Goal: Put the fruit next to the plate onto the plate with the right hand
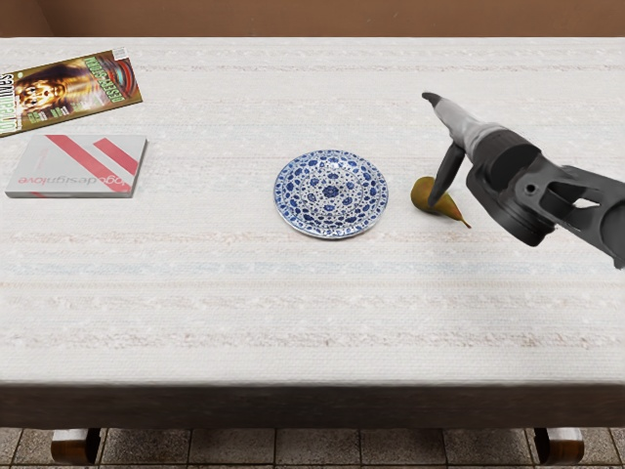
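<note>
My right hand [469, 142] is over by the pear [421, 192], fingers spread wide, not gripping anything. One finger hangs down right in front of it. Pear's lying on the table [293, 313] just right of the plate [293, 210], not on it.

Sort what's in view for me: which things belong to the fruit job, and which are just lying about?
Belongs to the job:
- pear, lying just right of the plate
- blue-patterned plate, nothing on it
- right hand, at the pear, not gripping it

Just lying about:
- magazine, far left corner
- red-striped book, beside the magazine
</note>
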`<state>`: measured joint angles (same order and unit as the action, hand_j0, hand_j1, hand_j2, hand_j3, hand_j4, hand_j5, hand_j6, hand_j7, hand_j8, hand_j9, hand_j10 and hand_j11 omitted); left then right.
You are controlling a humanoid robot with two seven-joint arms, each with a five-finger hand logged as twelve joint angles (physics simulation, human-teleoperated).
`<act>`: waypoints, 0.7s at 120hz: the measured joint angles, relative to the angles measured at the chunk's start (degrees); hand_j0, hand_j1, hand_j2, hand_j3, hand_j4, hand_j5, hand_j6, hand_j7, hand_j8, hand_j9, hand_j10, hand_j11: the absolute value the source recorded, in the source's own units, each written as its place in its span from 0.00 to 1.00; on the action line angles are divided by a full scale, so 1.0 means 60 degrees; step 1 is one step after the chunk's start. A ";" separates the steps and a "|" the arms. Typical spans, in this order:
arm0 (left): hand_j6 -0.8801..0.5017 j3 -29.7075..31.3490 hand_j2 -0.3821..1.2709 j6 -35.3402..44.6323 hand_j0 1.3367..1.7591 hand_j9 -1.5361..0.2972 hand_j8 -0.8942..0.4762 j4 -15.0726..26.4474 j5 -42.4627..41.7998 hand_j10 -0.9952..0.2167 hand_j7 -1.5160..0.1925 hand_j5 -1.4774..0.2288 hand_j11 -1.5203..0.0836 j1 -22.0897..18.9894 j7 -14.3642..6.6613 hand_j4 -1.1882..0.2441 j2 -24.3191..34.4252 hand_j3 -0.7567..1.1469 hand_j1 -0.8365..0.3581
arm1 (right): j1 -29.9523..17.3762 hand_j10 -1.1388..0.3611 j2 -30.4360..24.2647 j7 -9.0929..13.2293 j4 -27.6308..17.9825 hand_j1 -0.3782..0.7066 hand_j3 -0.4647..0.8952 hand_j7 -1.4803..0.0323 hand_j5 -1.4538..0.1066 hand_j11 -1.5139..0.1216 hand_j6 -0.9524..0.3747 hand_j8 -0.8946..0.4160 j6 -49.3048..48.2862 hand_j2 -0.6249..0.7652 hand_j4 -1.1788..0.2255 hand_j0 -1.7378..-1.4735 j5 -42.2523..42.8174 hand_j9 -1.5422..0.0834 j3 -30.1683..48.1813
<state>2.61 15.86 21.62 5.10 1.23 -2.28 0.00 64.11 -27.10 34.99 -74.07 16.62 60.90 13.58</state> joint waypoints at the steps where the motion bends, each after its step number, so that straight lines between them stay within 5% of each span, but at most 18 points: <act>1: 0.64 0.0000 0.23 -0.0001 0.76 0.84 0.65 0.0000 0.0000 0.82 0.89 0.86 0.95 0.0000 0.0000 0.83 0.0000 0.40 0.99 | 0.0004 0.76 0.0045 0.0000 0.0043 0.03 0.34 0.98 0.93 0.93 0.72 0.68 0.0015 0.45 0.84 0.30 0.0025 0.95 -0.0022; 84: 0.64 0.0000 0.23 0.0004 0.76 0.84 0.65 0.0000 0.0000 0.82 0.89 0.86 0.95 0.0000 0.0000 0.83 0.0000 0.40 0.99 | -0.0097 0.76 0.1482 0.0002 0.1964 0.03 0.34 0.98 0.93 0.93 0.72 0.68 0.1726 0.45 0.84 0.30 0.0288 0.95 -0.1587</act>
<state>2.61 15.89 21.62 5.11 1.23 -2.28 0.00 63.53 -18.21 35.00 -62.29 26.97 62.63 4.06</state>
